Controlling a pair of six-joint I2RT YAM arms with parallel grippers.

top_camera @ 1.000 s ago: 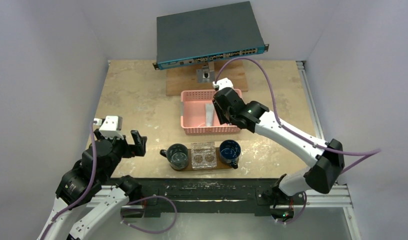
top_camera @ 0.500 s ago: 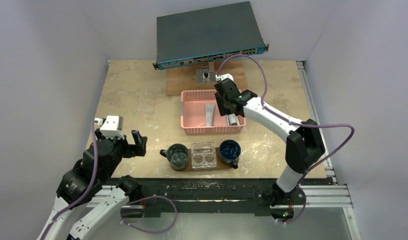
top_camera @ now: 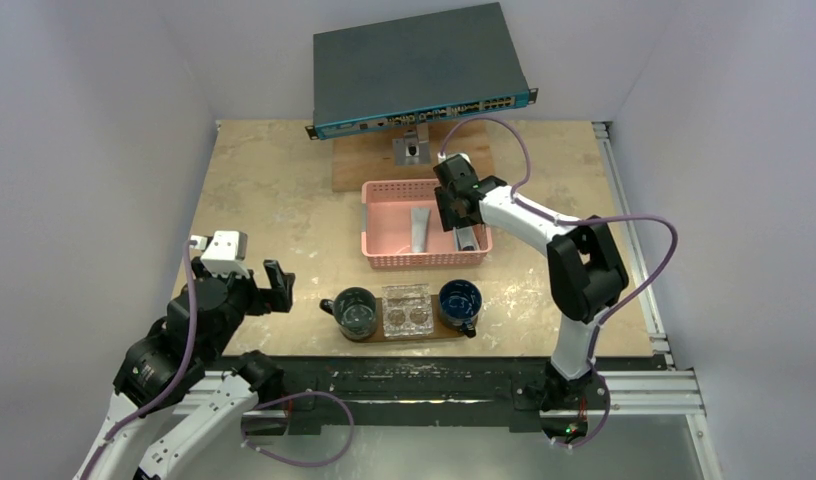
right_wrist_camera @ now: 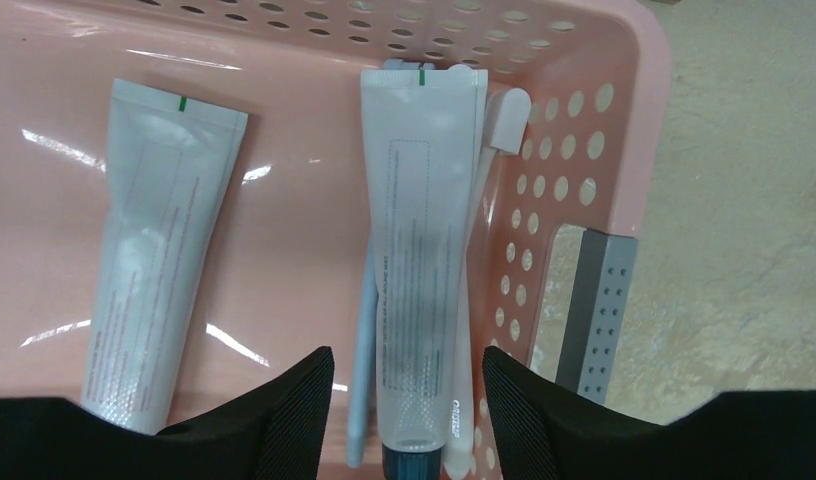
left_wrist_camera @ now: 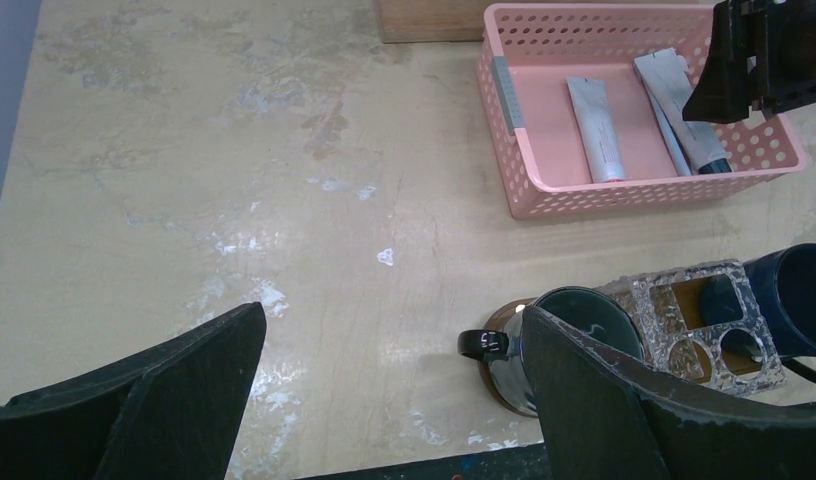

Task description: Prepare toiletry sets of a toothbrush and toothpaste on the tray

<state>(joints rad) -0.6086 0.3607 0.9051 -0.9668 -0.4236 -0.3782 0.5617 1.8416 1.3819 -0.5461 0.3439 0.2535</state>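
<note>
Early stage. No set lies on the tray (top_camera: 414, 338); toothpaste tubes (right_wrist_camera: 164, 250) and toothbrushes (right_wrist_camera: 362, 380) lie in the basket (right_wrist_camera: 624, 120). The right end effector (right_wrist_camera: 406, 378) straddles one tube, jaws apart; the left end effector (left_wrist_camera: 389, 335) is wide and empty.

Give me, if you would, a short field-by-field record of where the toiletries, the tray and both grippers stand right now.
tray: near edge, carries two mugs and a clear holder
basket: pink, behind the tray
right tube: in the basket by its right wall, toothbrush beside it
left tube: alone, mid-basket
right gripper: open, over the basket, jaws either side of the right tube
left gripper: open, empty, off to the left
</note>
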